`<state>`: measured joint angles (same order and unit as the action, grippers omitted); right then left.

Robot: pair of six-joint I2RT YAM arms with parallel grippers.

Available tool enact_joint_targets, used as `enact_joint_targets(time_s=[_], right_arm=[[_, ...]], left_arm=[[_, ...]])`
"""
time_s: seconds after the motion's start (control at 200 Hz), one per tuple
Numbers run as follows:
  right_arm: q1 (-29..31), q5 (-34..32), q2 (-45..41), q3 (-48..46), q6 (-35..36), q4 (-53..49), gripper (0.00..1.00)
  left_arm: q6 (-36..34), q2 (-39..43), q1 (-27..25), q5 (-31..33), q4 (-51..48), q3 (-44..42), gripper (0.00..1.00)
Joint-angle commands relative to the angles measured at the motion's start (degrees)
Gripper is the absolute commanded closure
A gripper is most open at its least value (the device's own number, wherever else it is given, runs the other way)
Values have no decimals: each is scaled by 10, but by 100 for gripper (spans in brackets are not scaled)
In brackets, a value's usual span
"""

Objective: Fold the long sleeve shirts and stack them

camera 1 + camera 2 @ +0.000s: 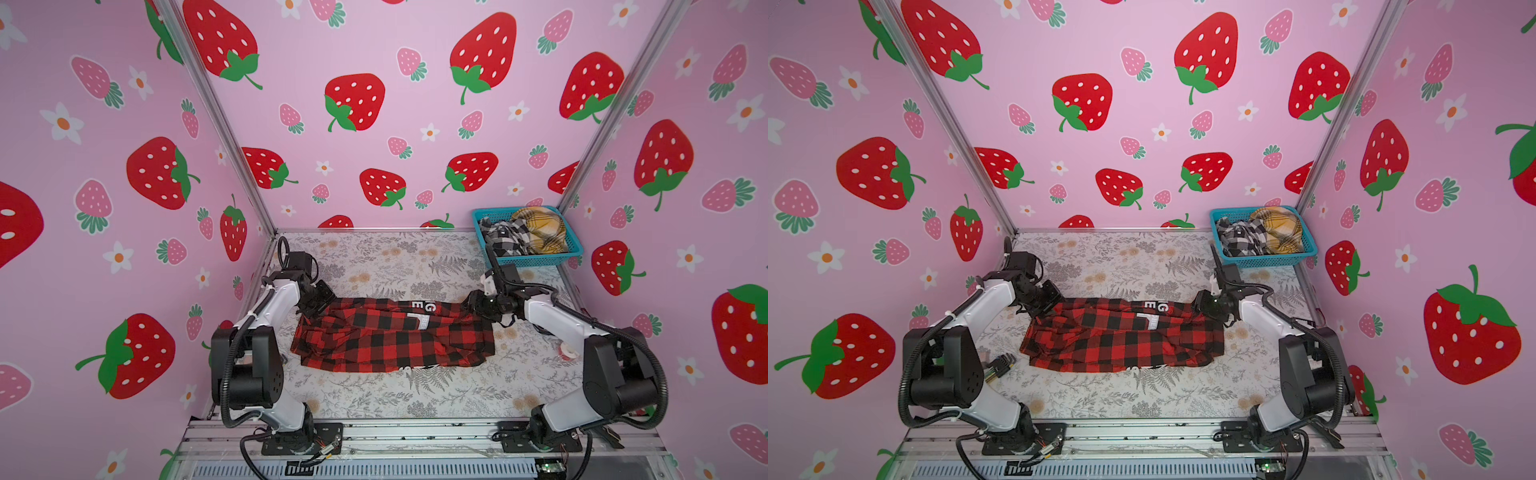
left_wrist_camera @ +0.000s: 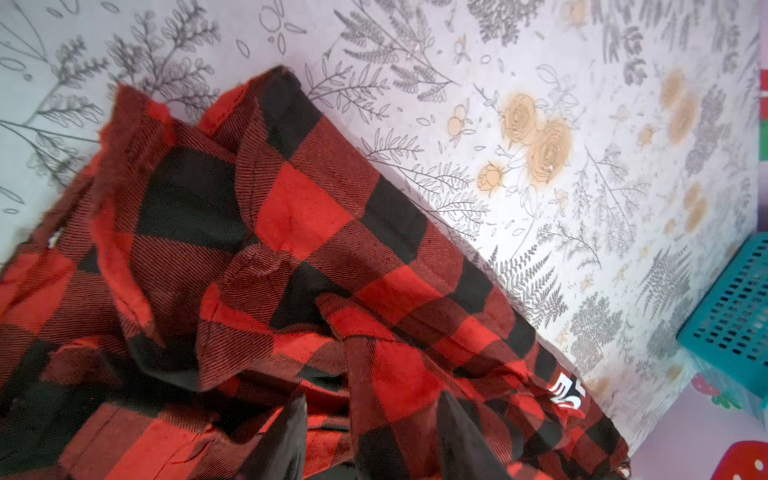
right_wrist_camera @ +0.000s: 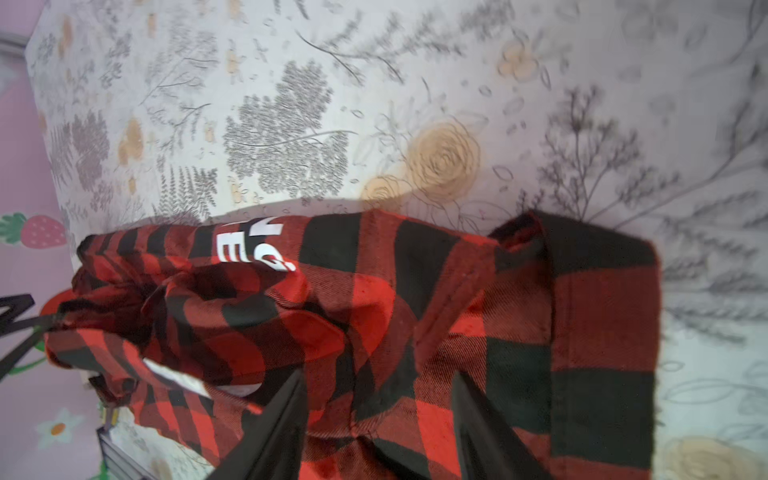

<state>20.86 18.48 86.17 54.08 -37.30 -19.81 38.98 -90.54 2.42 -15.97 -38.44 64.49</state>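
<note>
The left arm (image 1: pixel 276 297) and right arm (image 1: pixel 552 318) wore glossy white shells between bulky black joint housings (image 1: pixel 249 365). Ribbed black cables (image 1: pixel 226 374) looped alongside each. The left gripper (image 1: pixel 311 308) and right gripper (image 1: pixel 471 305) were black; their base plates (image 1: pixel 307 441) were black too.

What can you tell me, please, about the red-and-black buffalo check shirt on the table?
The red-and-black buffalo check shirt looks like soft woven flannel, with white block letters near its far edge. It lies folded into a rumpled, wide rectangle on the floral table, layers overlapping and creased. The left claw is at its far left corner and the right claw at its far right corner, both open over the cloth.
</note>
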Motion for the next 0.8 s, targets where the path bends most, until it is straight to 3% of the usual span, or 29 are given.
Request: enact_joint_targets(time_s=[0.0,0.265,0.37,0.5,0.575,0.795], right_arm=[[9,-7,-29,21,39,-13,51],[38,13,20,51,34,29,64],[48,6,45,52,29,44,67],[52,-12,73,49,29,47,77],[54,-27,85,42,28,38,84],[59,-24,89,-10,21,57,90]], left_arm=[[13,-13,2,-20,6,-21,47],[62,-53,1,-58,75,-36,47],[65,-68,0,-62,82,-27,56],[63,-75,0,-81,81,-25,81],[46,-54,-1,-76,49,-14,100],[-63,62,-27,44,-156,58,100]])
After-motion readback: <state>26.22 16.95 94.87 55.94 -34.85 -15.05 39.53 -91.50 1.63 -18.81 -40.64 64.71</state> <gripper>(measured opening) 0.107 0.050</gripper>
